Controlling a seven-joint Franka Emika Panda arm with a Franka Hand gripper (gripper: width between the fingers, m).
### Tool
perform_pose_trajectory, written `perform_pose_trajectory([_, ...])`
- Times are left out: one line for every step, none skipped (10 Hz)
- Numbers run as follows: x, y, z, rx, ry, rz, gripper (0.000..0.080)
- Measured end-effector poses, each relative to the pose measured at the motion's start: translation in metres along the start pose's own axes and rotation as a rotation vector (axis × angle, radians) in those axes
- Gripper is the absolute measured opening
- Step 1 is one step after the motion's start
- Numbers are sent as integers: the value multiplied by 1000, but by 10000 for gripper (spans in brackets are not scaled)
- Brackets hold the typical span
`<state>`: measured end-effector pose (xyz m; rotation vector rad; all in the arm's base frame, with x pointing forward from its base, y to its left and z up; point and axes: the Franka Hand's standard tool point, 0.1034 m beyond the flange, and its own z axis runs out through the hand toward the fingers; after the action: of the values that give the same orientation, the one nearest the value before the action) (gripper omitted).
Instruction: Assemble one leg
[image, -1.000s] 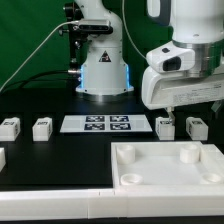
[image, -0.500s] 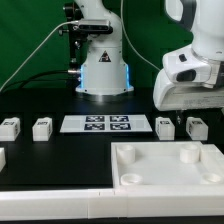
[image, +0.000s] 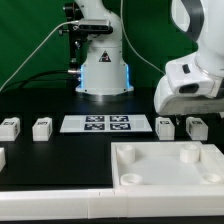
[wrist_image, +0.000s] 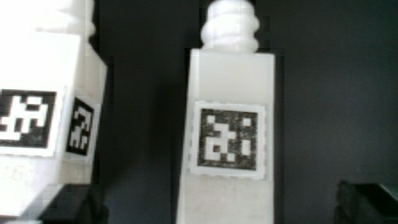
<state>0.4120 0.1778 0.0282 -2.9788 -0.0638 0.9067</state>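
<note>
Jaws released, wide apart; gripper (wrist_image: 217, 203) hovers over leg (wrist_image: 231, 120). I worry: neighbour leg (wrist_image: 45, 110) just beside leg, descent could knock it.

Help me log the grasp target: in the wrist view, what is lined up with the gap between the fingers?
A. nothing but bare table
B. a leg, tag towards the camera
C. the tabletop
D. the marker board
B: a leg with its tag facing the camera lies in line with the gap of the open gripper, not yet clamped.
</note>
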Motion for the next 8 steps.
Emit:
perform_pose_trajectory([3,-1,1,3,13,-1,649])
perform_pose_trajectory([2,-1,3,2,9,-1,649])
perform_pose_trajectory([0,0,5,-1,-15,0,649])
perform_pose_trajectory([0,0,6,-2,-25,0,649])
perform_pose_trajectory([-5,2,11,-10,-89,1,649])
perform_pose_trajectory([-4,2,13,-12,-143,3,649])
perform_pose_trajectory([3,0,14,-7,-118,2,649])
perform_pose_trajectory([1,0,16,-9,-121,1,649])
